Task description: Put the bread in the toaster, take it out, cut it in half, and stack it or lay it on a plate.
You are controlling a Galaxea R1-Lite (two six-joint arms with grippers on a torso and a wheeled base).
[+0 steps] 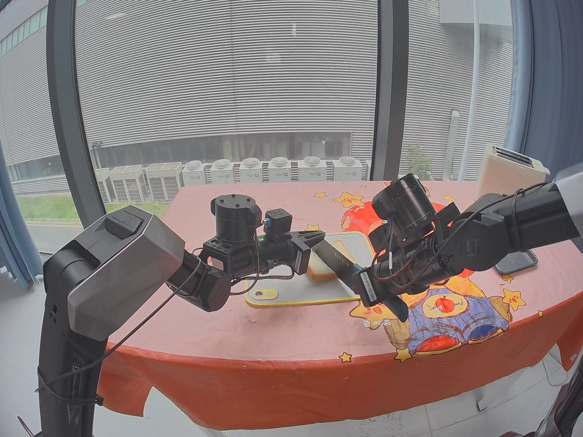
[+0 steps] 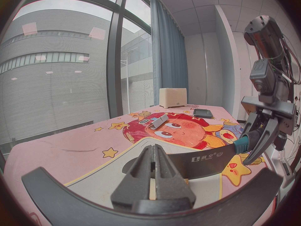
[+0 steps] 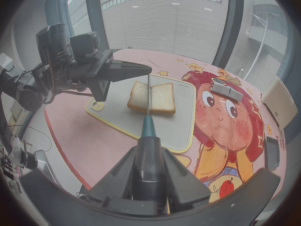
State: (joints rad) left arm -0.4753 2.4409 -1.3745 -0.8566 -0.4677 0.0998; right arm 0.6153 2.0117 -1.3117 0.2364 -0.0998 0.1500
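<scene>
While the square, soft, pale-crusted bread (image 3: 152, 98) lies flat on the grey, yellow-rimmed cutting board (image 3: 171, 132), the knife (image 1: 337, 262), a broad dark blade with a teal collar, stands edge-down across its middle. The right gripper (image 3: 149, 153) angles in from the board's right, fingers clenched round the handle. The left gripper (image 1: 320, 238) stretches level over the bread's edge, fingers pressed together on nothing.

Bread (image 3: 161, 96) flat on cutting bd (image 3: 119, 101), knife (image 3: 148, 127) across.

Pink cartoon-print table (image 1: 255, 335), cutting board (image 3: 116, 110), cream toaster (image 1: 507, 174), dark plate (image 1: 516, 262), small grey clip (image 3: 226, 91)
</scene>
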